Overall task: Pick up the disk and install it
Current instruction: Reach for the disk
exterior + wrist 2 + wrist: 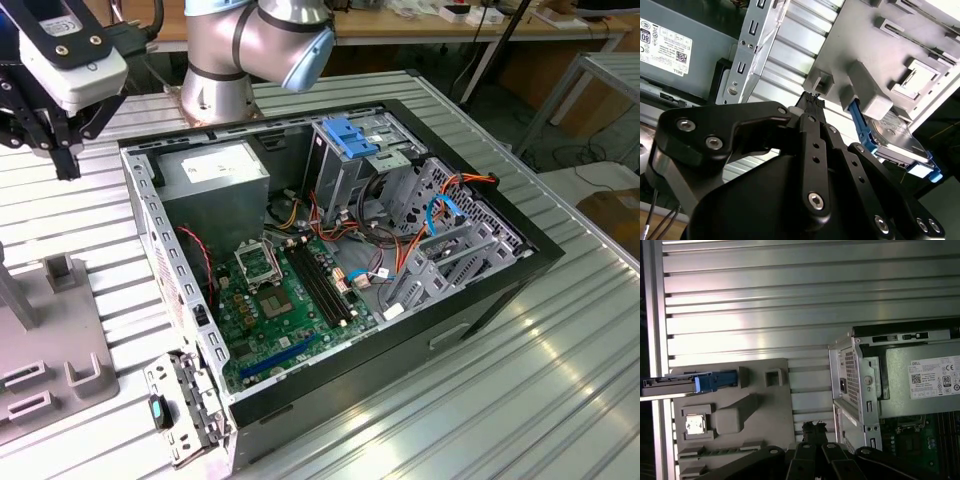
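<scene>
My gripper (813, 98) hangs over the ribbed table (790, 300), near the gap between the grey holder (740, 415) and the open case (330, 260). Its fingers are pressed together and pinch nothing. The disk (897, 142) seems to stand on edge in a slot on the side of the holder away from the case, with a blue frame along its edges. It is well apart from the fingertips. I judge this to be the reach for the pick. To do it well, I would spread the fingers before descending, square them across the disk's flat faces, and keep clear of the holder's raised blocks beside it.
</scene>
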You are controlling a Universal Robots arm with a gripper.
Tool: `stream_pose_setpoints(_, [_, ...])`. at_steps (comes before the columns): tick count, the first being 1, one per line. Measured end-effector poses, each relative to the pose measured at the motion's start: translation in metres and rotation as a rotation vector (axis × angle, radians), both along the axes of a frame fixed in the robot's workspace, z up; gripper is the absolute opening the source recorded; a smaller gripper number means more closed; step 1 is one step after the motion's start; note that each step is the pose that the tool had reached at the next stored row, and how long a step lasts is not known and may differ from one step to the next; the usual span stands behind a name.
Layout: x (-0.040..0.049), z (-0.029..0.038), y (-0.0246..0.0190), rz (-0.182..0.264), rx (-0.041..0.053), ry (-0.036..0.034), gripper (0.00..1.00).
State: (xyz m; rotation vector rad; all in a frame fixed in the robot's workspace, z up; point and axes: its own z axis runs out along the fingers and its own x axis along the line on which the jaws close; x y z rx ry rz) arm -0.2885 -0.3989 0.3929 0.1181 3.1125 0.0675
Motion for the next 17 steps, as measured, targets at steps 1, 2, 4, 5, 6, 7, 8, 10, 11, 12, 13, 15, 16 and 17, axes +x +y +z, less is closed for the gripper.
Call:
stream_pose_setpoints(1, [-0.0022, 0.0, 0.0, 0.0, 0.0, 0.0, 0.11])
stream_pose_setpoints(2, [-0.004, 0.0, 0.0, 0.0, 0.0, 0.0, 0.11])
stream_pose_setpoints(4, [-0.0094, 0.0, 0.0, 0.0, 0.0, 0.0, 0.11])
stream_pose_setpoints(5, [-0.0103, 0.0, 0.0, 0.0, 0.0, 0.0, 0.11])
stream_pose_setpoints(6, [-0.011, 0.0, 0.0, 0.0, 0.0, 0.0, 0.11])
stream_pose_setpoints(7, [-0.0113, 0.0, 0.0, 0.0, 0.0, 0.0, 0.11])
stream_pose_setpoints(8, [-0.0113, -0.0001, 0.0, 0.0, 0.0, 0.0, 0.11])
stream_pose_setpoints(10, [-0.0115, 0.0, 0.0, 0.0, 0.0, 0.0, 0.11])
stream_pose_setpoints(11, [-0.0115, 0.0, 0.0, 0.0, 0.0, 0.0, 0.11])
stream_pose_setpoints(12, [-0.0115, 0.0, 0.0, 0.0, 0.0, 0.0, 0.11])
stream_pose_setpoints(13, [-0.0116, 0.0, 0.0, 0.0, 0.0, 0.0001, 0.11])
stream_pose_setpoints(15, [-0.0117, 0.0, 0.0, 0.0, 0.0, 0.0, 0.11])
stream_pose_setpoints(16, [-0.0117, 0.0, 0.0, 0.0, 0.0, 0.0, 0.11])
stream_pose_setpoints(17, [-0.0119, 0.0, 0.0, 0.0, 0.0, 0.0, 0.11])
